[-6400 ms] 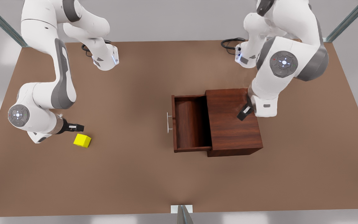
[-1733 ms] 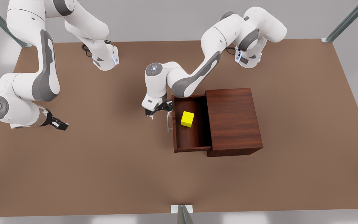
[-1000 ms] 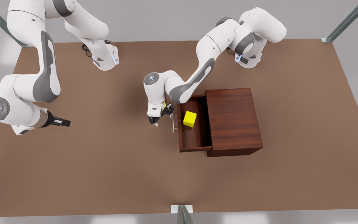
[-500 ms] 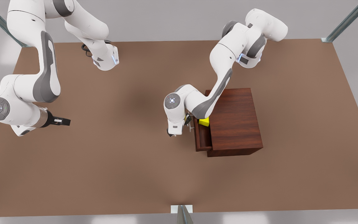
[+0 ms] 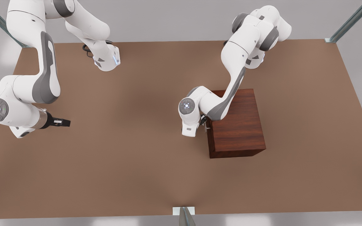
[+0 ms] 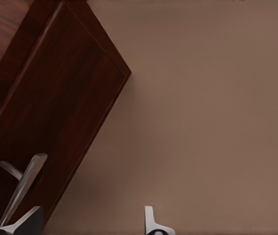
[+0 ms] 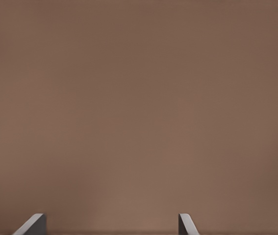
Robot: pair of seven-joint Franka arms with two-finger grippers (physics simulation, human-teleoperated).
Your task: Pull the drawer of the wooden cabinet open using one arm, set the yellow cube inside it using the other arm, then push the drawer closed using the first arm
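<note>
The wooden cabinet stands right of the table's middle in the front view. Its drawer is pushed in, the dark reddish-brown front panel flush with the cabinet. The yellow cube is hidden. My left gripper is at the drawer front, open. In the left wrist view one of its fingertips sits right by the silver bar handle, and nothing lies between the fingers. My right gripper waits over bare table at the front view's left, open and empty.
The brown table stretches wide in front of the cabinet and between the two arms. Both arm bases stand at the far edge. A metal post sits at the near edge.
The left gripper moved toward the front view's right with the drawer front, and the drawer slid fully into the cabinet. The yellow cube went out of sight. The right arm stayed put.
</note>
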